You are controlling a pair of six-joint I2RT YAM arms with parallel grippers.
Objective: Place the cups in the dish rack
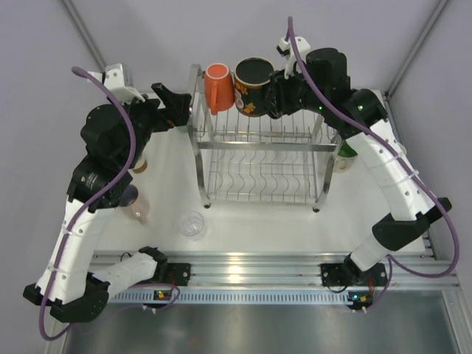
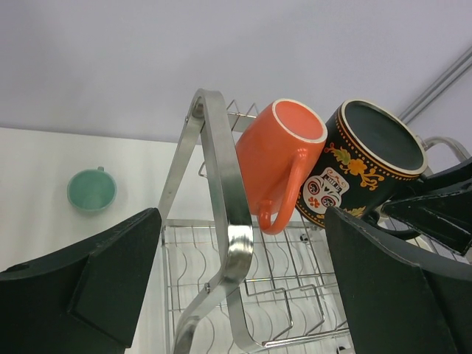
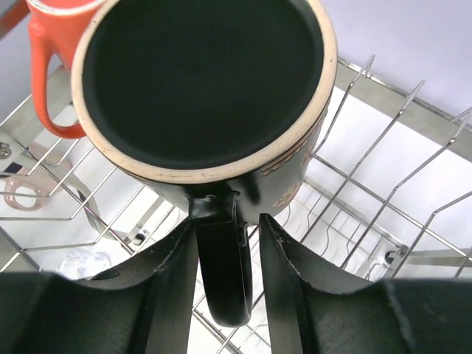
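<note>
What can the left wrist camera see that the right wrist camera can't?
Only the left wrist view shows the teal cup on the table and the skull painted on the black mug. Only the right wrist view shows that mug's handle between the fingers of the right claw. Both show the orange mug, black mug and dish rack.

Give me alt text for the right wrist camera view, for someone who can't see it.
A large black mug with a cream rim fills the view, resting on the chrome wire dish rack, its handle between the right gripper's fingers with a sliver of gap on one side. An orange mug sits beside it.
</note>
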